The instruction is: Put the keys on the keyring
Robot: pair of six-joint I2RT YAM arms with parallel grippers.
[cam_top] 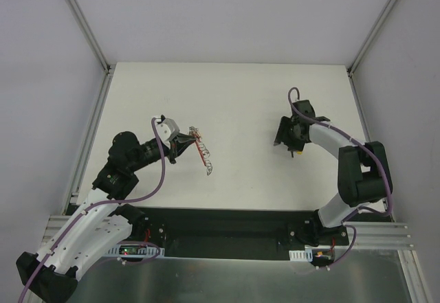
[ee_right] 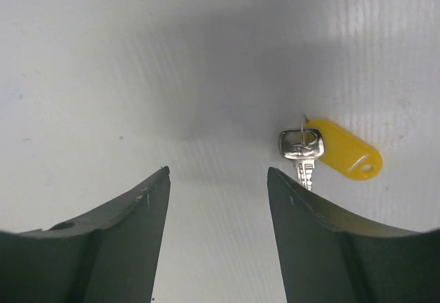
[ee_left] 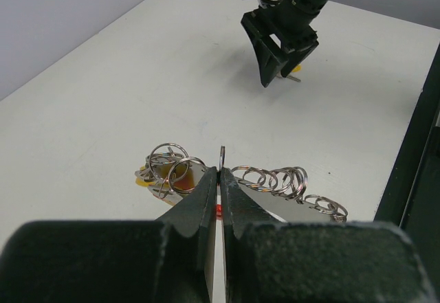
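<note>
The keyring (cam_top: 203,154), a bunch of silver rings and chain with a red band, is held well above the table left of centre. My left gripper (cam_top: 187,140) is shut on one upright ring of it (ee_left: 221,157). Ring clusters hang either side of the fingers (ee_left: 275,179), and a yellow tag shows under the left cluster. My right gripper (ee_right: 216,179) is open and empty, low over the table. A metal key (ee_right: 301,148) with a yellow tag (ee_right: 347,156) lies just beyond its right fingertip; it also shows in the top view (cam_top: 300,153).
The white table (cam_top: 234,97) is bounded by grey walls and aluminium posts (cam_top: 86,21) at the back corners. A black rail (cam_top: 227,224) runs along the near edge by the arm bases. My right gripper shows in the left wrist view (ee_left: 278,69).
</note>
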